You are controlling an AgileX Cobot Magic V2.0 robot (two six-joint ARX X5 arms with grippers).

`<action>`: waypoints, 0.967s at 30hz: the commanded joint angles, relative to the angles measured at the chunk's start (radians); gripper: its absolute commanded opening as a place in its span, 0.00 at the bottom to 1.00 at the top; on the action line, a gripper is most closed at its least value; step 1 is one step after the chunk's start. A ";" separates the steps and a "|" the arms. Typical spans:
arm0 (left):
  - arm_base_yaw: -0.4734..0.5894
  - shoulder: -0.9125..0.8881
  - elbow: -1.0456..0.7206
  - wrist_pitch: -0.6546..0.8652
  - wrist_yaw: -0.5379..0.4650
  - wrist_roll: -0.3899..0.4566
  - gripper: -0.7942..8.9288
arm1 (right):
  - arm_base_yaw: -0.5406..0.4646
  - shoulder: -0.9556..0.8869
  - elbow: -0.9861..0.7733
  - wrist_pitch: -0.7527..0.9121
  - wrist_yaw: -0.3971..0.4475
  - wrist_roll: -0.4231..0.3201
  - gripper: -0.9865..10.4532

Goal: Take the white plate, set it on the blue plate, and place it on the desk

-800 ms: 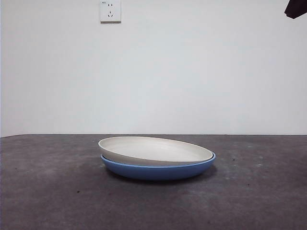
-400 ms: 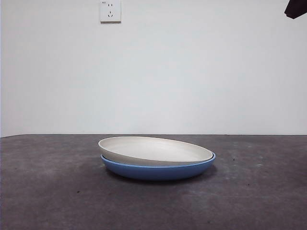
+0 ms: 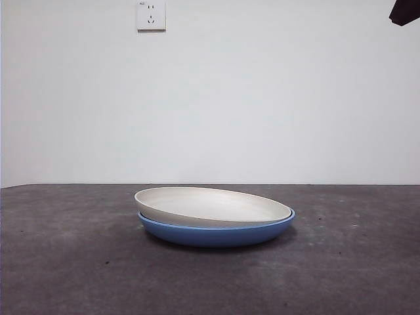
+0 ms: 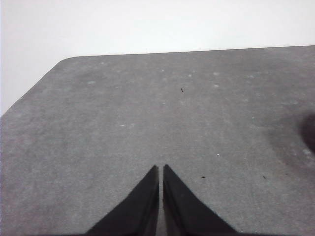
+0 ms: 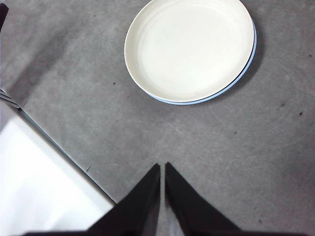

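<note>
A white wall socket point(image 3: 151, 15) sits high on the pale wall at the left of the front view; below it the desk point(image 3: 65, 262) spreads dark and mottled across the whole width; near the middle of it rests the blue plate point(image 3: 216, 234), and the white plate point(image 3: 210, 207) lies nested inside it, tilted a little so that its left rim rides higher than the blue rim while its right edge sinks level with it; at the top right corner only a black tip of an arm point(image 3: 405, 11) shows, well apart from the plates. In the left wrist view the left gripper point(image 4: 161, 169) hangs over bare desk point(image 4: 147, 108), its jaws pressed nearly together with only a thin slit between them and nothing in them. In the right wrist view the right gripper point(image 5: 162, 167) hovers above the desk point(image 5: 246, 157), jaws likewise closed to a sliver and empty; the white plate point(image 5: 189, 46) lies clear of its tips, the blue plate point(image 5: 248, 64) showing only as a thin crescent along one side.
</note>
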 commanded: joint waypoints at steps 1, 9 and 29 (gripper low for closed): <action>0.003 -0.001 -0.020 -0.008 -0.002 0.004 0.10 | 0.005 0.006 0.017 0.011 0.000 -0.015 0.09; 0.003 -0.001 -0.020 -0.008 -0.002 0.004 0.10 | -0.040 -0.043 0.012 0.085 0.082 -0.096 0.09; 0.003 -0.001 -0.020 -0.008 -0.002 0.004 0.10 | -0.463 -0.627 -0.628 0.940 0.210 -0.093 0.09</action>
